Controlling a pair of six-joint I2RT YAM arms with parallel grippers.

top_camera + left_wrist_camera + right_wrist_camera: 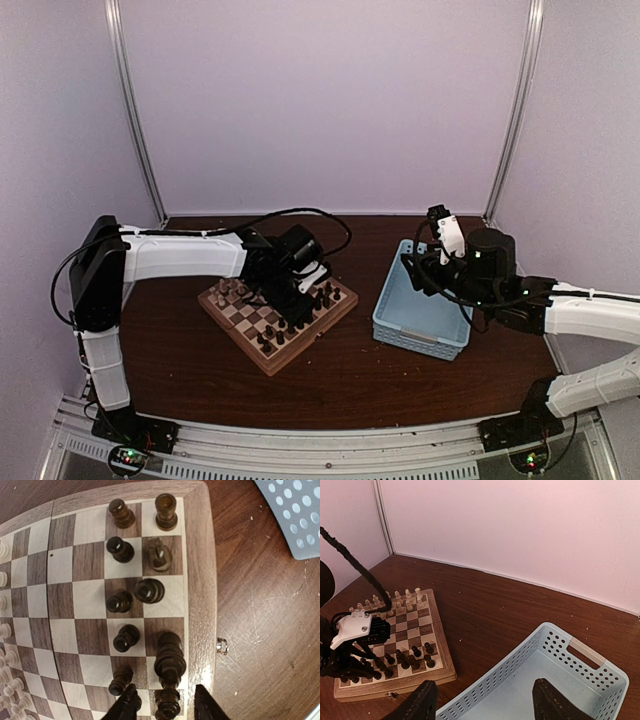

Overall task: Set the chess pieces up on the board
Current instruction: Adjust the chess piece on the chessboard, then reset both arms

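Left wrist view: the left gripper (165, 701) hangs released, fingers straddling an upright dark piece (168, 708) directly beneath, on the edge row of the board (200, 580). The right gripper (485, 700), spread empty above the basket (581, 652), is farther off.

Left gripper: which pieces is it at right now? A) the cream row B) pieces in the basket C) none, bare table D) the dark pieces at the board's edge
D: the left wrist view shows the left gripper open astride a dark piece on the edge row of the board.
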